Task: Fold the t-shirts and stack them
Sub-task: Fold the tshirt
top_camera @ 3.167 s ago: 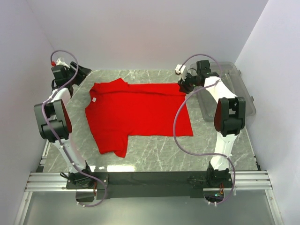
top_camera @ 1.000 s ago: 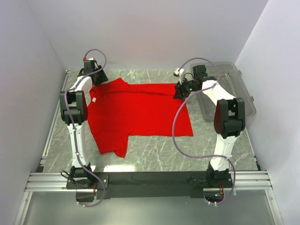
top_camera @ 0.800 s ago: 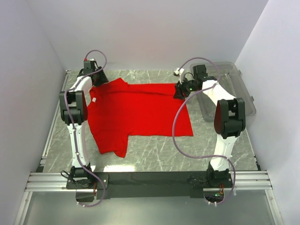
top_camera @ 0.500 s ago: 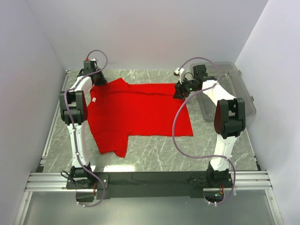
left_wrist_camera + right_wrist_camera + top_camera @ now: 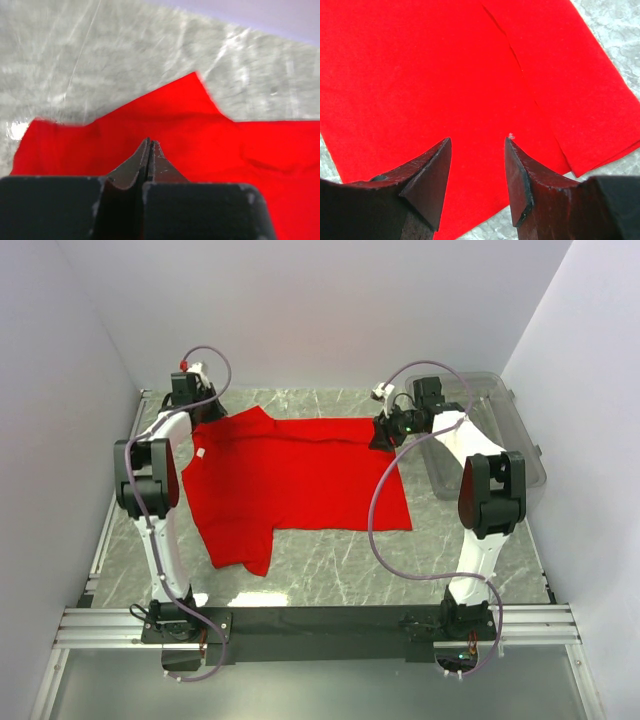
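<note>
Red t-shirt (image 5: 300, 480) lay spread on the desk (image 5: 330, 570) beside the bin (image 5: 500, 430). Left jaws were shut at the sleeve farthest from the bin, right jaws open over its bin-side corner; a shallow pinch could slip when lifted.

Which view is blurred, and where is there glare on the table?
Left wrist: the table looks smeared and soft, with a glare patch at the left edge beside the t-shirt. Top external: sharp, pale reflections on the near table. Right wrist: cloth sharp and evenly lit, the right fingers dark.
</note>
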### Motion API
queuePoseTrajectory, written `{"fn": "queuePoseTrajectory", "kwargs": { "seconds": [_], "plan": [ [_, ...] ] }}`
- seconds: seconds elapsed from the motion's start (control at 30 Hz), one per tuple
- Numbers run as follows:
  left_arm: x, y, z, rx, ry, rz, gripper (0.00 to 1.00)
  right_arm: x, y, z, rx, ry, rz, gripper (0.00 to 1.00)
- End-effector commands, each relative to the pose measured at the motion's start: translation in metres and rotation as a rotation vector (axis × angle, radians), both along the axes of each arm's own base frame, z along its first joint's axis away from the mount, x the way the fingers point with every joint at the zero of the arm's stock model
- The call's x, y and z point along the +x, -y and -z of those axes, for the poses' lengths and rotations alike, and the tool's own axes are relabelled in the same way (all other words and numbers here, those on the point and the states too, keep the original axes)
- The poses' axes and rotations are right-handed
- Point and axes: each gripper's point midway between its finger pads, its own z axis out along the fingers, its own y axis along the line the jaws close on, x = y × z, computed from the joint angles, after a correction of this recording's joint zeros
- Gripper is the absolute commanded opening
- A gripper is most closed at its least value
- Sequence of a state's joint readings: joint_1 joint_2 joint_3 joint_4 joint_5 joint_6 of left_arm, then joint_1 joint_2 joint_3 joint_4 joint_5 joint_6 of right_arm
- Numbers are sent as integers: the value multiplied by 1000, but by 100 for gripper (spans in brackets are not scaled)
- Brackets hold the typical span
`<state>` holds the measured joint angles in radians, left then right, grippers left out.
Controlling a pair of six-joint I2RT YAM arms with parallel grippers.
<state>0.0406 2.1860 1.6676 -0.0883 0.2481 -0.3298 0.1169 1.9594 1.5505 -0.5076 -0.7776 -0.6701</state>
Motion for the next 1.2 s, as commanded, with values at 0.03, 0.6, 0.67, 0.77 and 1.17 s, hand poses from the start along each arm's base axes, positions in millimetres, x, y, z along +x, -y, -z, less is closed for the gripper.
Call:
{"fn": "queuePoseTrajectory", "kwargs": {
  "seconds": [0.03,0.6,0.67,0.77,1.17],
  "plan": [
    [4,9,-74,23,234,73,1,0,0,-32,29,81,-4,54],
    [-17,-40,-10,-52,-38,-186,42,-2,2,-28,32,72,2,54],
    [-17,-43,-6,-62,-53,-189,41,-2,1,-28,32,72,0,54],
    [-16,-43,-1,-79,-68,-181,42,-2,2,-28,32,72,2,54],
    [-6,-35,22,-155,-122,-103,41,-1,2,-26,28,66,3,54]
  ]
}}
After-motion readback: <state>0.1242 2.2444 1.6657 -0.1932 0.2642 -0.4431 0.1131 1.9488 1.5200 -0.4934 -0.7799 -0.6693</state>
